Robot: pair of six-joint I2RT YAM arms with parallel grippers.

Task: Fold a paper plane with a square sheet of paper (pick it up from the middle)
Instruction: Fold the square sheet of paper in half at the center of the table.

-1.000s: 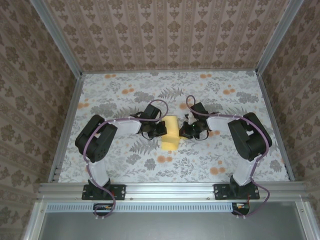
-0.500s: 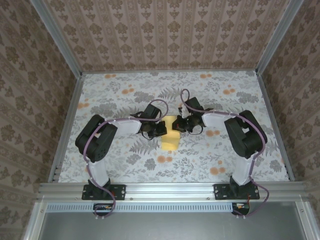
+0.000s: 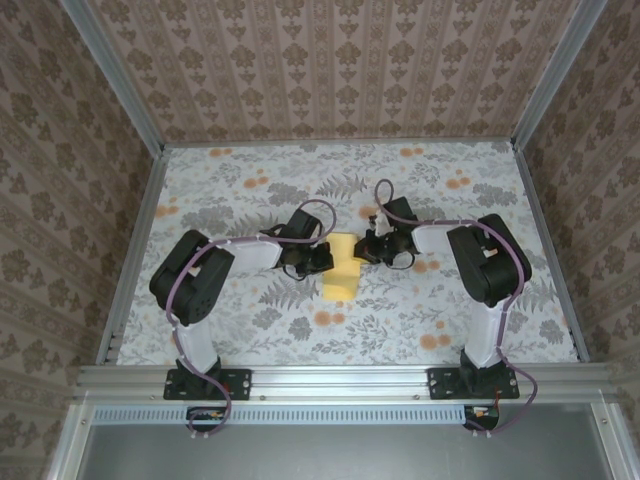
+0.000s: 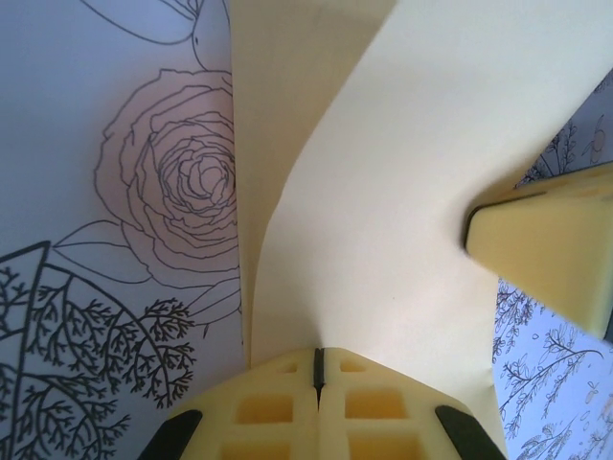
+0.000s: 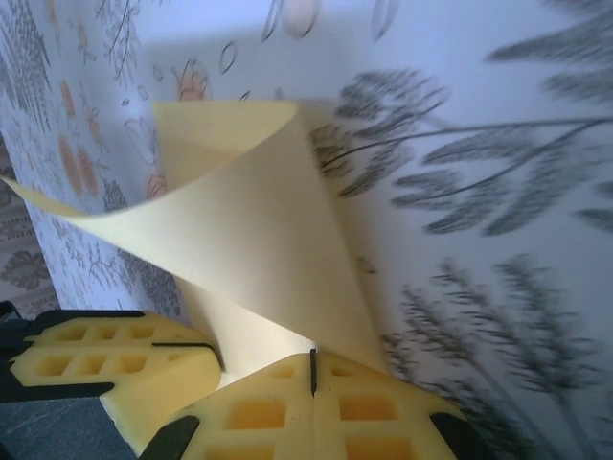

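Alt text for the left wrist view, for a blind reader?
The left pincer, shut at the bottom edge, grips a pale yellow paper sheet that curves up the frame. The right pincer meets the sheet from the right, over a rose-printed tablecloth.

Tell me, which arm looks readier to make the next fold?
Probably the right gripper: it is shut on a lifted, curling flap of the square sheet of paper, while the left gripper clamps the other side.

The bench (image 3: 250, 330) carries a pale cover printed with grey ferns and small orange blossoms. Brown patterned wallpaper (image 3: 340, 70) lines the back and both side walls. Aluminium rails (image 3: 340, 378) frame the bench's edges and corners; the light is even.
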